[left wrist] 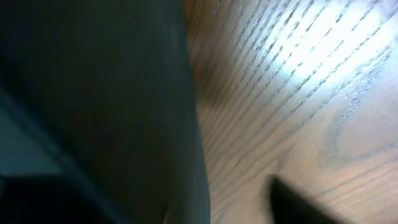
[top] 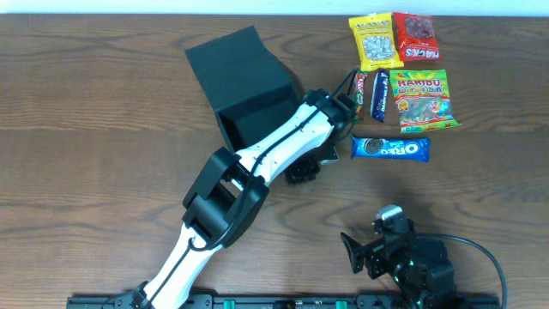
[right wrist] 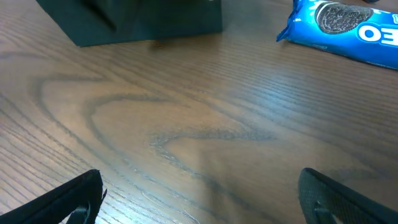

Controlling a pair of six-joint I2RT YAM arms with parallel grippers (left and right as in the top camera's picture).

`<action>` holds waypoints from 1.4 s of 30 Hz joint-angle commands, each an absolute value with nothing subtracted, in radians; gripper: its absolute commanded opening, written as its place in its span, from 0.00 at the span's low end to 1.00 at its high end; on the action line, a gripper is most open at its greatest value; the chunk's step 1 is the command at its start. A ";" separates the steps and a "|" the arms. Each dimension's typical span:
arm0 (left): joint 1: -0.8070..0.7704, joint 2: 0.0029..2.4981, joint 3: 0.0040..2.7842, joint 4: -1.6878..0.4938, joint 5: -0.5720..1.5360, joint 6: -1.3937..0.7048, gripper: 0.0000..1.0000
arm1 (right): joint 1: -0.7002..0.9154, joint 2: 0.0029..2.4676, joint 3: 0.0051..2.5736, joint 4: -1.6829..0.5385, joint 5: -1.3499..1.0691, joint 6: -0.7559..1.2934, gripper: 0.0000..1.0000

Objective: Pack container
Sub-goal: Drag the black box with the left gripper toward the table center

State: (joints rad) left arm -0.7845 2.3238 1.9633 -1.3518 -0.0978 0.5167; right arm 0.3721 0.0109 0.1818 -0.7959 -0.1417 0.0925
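Observation:
The container (top: pixel 244 73) is a dark teal-black box with its flap lid raised, at the back centre-left of the table. My left arm reaches over its right side, and the left gripper (top: pixel 304 167) is low at the box's front right corner. In the left wrist view the container wall (left wrist: pixel 93 93) fills the left half. One dark finger (left wrist: pixel 292 205) shows to the right, a gap away from the wall, and the other finger is hidden. My right gripper (top: pixel 364 253) is open and empty over bare wood (right wrist: pixel 199 193). The box base also shows in the right wrist view (right wrist: pixel 143 18).
Snacks lie at the back right: a yellow packet (top: pixel 375 40), a red packet (top: pixel 416 36), a Haribo bag (top: pixel 422 99), two small bars (top: pixel 378 94) and a blue Oreo pack (top: pixel 390 148), which also shows in the right wrist view (right wrist: pixel 348 34).

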 commanded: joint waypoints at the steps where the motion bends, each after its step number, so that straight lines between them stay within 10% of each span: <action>1: -0.779 2.334 1.960 -1.351 -0.113 0.447 0.95 | 0.380 0.006 0.177 -0.799 -0.146 0.073 0.99; 23: -0.453 2.125 2.178 -1.539 -0.178 -0.612 0.95 | 0.380 0.006 0.177 -0.799 -0.146 0.073 0.99; 36: -0.373 2.125 1.765 -1.201 -0.019 -0.741 1.00 | 0.380 0.006 0.177 -0.799 -0.146 0.073 0.99; 42: -0.365 2.125 1.676 -1.107 -0.022 -0.736 0.43 | 0.380 0.006 0.177 -0.799 -0.146 0.073 0.99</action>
